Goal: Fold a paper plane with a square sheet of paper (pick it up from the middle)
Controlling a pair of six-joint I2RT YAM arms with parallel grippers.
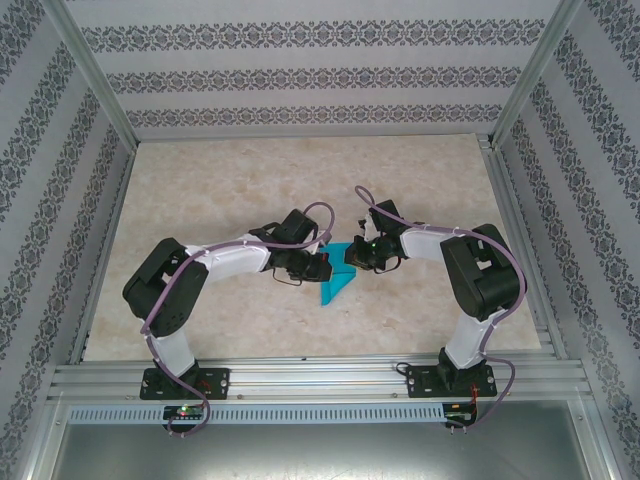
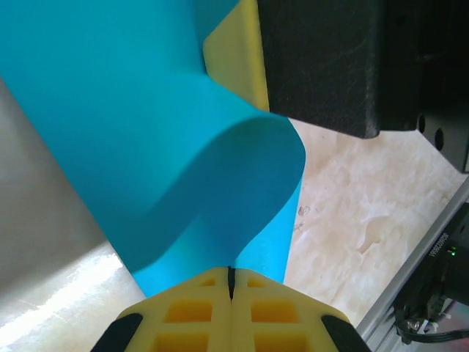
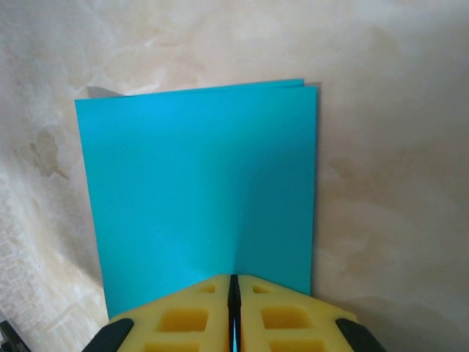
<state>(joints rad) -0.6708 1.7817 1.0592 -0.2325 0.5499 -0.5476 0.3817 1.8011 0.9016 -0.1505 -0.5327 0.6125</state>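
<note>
Two robot arms meet over the middle of a marble-patterned table [image 1: 250, 170], each rising from its base on the near rail [image 1: 320, 378] and folding inward. The left arm [image 1: 165, 285] pushes its elbow out toward the left edge and runs its forearm rightward, bringing the left gripper [image 1: 322, 266] to the table's centre. The right arm [image 1: 480, 275] mirrors it, elbow out toward the right edge and forearm angled leftward, so the right gripper [image 1: 357, 252] faces the left one, just beside it. Between them is a teal-blue sheet of paper [image 1: 336, 282], seen from above as a small wedge with its tip toward the near edge. From the left wrist, that gripper's yellow fingers [image 2: 190, 315] are pressed together with the sheet's edge pinched in the seam. The paper swells away from them in a loose curl toward the black body and yellow pad of the opposite gripper. From the right wrist, the yellow fingers [image 3: 282, 315] are likewise clamped together on the sheet's near edge. Here the sheet lies flat and folded double, two layered edges showing along its far side against the pale tabletop. Whether that far side touches the table cannot be told.
</note>
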